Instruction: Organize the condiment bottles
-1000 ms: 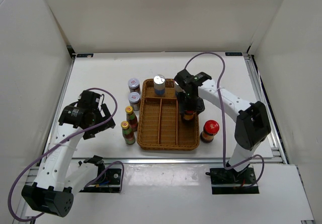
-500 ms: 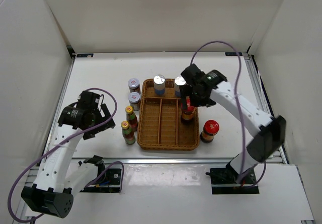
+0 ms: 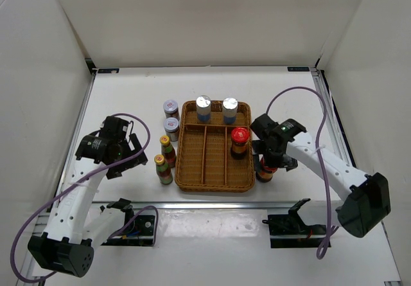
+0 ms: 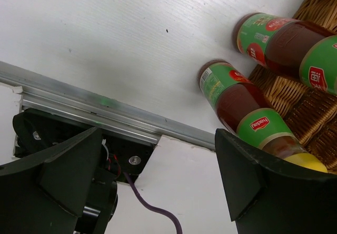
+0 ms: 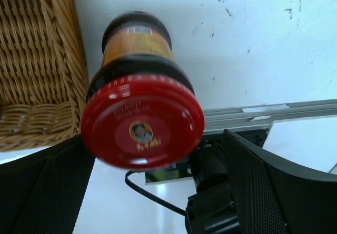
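The brown wicker tray [image 3: 215, 186] holds two silver-capped bottles [image 3: 203, 106] [image 3: 230, 108] in its back compartment. One red-capped dark bottle [image 3: 239, 139] stands in its right compartment. A second red-capped bottle [image 5: 142, 121] stands on the table right of the tray, its cap between the open fingers of my right gripper [image 5: 152, 139] [image 3: 271, 157], untouched. Left of the tray stand two purple-lidded jars [image 3: 170, 108] [image 3: 171, 126] and two yellow-capped bottles [image 3: 167, 150] [image 3: 163, 168]. My left gripper [image 4: 158, 160] [image 3: 125, 154] hangs open and empty left of the yellow-capped bottles [image 4: 237, 100].
White walls enclose the table on three sides. An aluminium rail [image 3: 225, 204] runs along the near edge, with the arm bases and purple cables just beyond it. The tray's woven rim [image 5: 37, 60] lies close to the left of the right gripper.
My right gripper has opened, leaving a red-capped bottle in the tray's right compartment, and swung toward the near right over the second red-capped bottle. The left arm has not moved.
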Robot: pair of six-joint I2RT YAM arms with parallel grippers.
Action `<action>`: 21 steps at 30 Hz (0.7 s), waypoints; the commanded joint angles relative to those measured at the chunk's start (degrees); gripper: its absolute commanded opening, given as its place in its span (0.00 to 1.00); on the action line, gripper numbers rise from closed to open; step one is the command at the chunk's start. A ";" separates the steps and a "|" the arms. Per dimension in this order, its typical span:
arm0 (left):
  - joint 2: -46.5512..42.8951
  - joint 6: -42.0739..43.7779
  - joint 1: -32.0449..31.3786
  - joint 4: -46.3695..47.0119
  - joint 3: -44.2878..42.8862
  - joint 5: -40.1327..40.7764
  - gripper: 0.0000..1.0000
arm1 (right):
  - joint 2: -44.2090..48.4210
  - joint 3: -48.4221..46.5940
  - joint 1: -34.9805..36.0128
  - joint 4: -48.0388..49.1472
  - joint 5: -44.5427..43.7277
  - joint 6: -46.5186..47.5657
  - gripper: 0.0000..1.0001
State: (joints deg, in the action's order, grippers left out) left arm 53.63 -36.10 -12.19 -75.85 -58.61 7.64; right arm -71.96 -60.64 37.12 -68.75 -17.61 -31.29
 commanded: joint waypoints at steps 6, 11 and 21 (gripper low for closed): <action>0.51 -0.55 -0.21 0.44 0.07 -0.70 1.00 | -2.83 0.26 -3.99 4.85 2.66 -2.02 0.87; 0.51 -0.55 -0.21 0.44 0.07 -0.70 1.00 | -1.08 0.10 -6.54 4.33 5.74 -2.02 0.53; 0.51 -0.55 -0.21 0.44 0.07 -0.70 1.00 | 2.53 -19.50 -5.49 -12.45 2.93 -4.57 0.00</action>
State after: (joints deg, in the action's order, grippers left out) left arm 54.46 -36.10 -12.19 -75.85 -58.57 7.53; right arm -72.64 -72.71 30.94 -73.93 -12.43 -34.28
